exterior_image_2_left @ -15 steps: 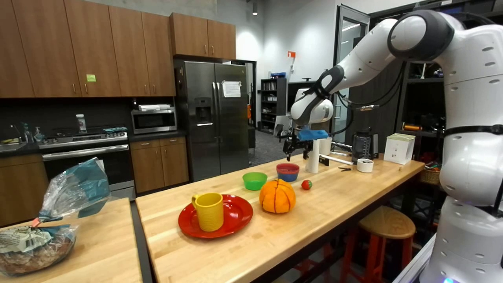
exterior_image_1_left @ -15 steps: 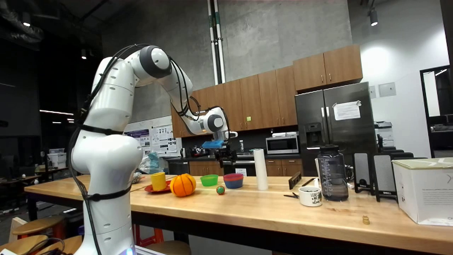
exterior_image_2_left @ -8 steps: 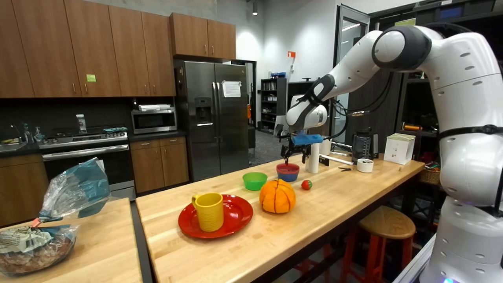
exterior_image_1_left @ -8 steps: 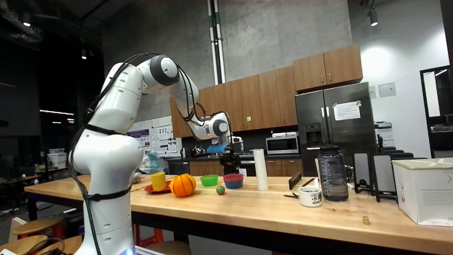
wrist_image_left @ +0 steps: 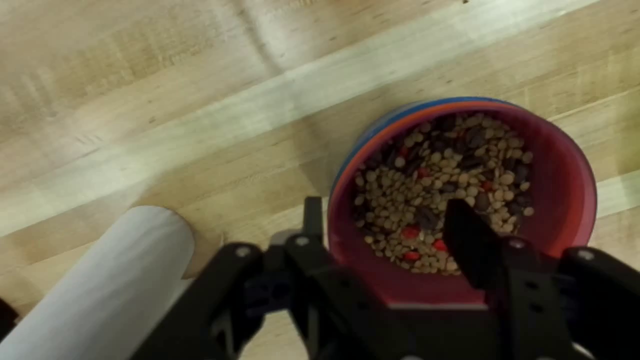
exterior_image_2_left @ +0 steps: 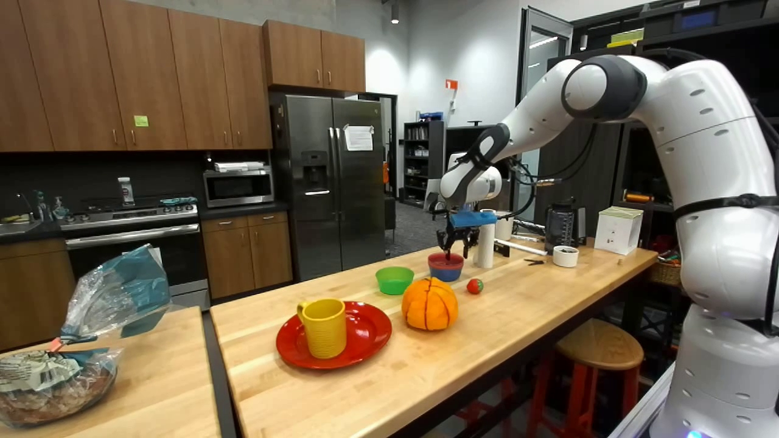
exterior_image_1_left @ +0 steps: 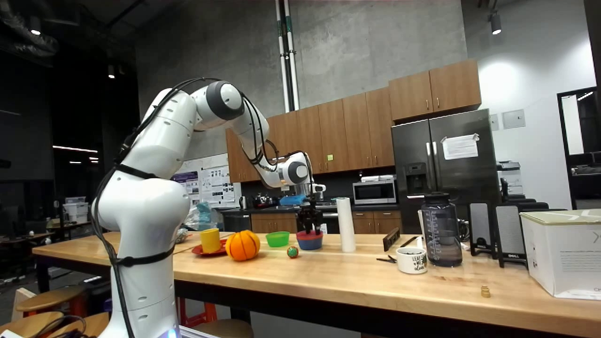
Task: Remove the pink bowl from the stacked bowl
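The pink bowl [wrist_image_left: 560, 170] is the top, reddish-pink one of a nested stack and holds beans and seeds. It shows in both exterior views [exterior_image_1_left: 302, 236] [exterior_image_2_left: 437, 264]. An orange rim [wrist_image_left: 361, 161] shows just under its edge in the wrist view. The stacked bowl below, blue to purple [exterior_image_1_left: 310, 244] [exterior_image_2_left: 445, 275], shows only as a blue edge [wrist_image_left: 387, 121] in the wrist view. My gripper [wrist_image_left: 384, 202] [exterior_image_1_left: 313, 232] [exterior_image_2_left: 456, 254] is partly open over the stack. One finger is outside the rim, the other over the beans. I cannot tell whether either touches the bowl.
A white roll [wrist_image_left: 115, 285] [exterior_image_1_left: 346, 225] stands upright close beside the stack. A green bowl [exterior_image_2_left: 394, 281], a strawberry [exterior_image_2_left: 475, 286] and an orange pumpkin [exterior_image_2_left: 429, 304] sit nearby. A red plate [exterior_image_2_left: 371, 334] with a yellow mug [exterior_image_2_left: 325, 328] lies farther along the table.
My arm has reached forward and the gripper has come down from above to the rim of the bowl stack. The gripper has begun to close. The bowls have not moved.
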`<state>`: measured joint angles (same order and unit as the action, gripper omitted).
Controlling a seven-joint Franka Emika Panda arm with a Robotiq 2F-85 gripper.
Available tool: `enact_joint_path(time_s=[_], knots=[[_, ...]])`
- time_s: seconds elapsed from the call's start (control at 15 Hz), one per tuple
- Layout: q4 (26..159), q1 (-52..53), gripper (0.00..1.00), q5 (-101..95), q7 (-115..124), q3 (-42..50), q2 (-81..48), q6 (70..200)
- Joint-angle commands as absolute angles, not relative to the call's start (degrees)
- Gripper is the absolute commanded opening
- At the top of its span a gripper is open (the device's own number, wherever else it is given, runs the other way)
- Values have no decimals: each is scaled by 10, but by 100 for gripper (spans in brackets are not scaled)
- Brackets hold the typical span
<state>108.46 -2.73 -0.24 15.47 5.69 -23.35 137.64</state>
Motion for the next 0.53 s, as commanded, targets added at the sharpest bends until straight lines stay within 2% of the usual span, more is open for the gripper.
enact_joint_path(time_s=[0.0,0.2,0.47], knots=[[1053,-30,40,9,163,63,-251,1357],[1045,-32,41,11,165,65,-255,1352],[1040,-33,24,11,169,68,-257,1348]])
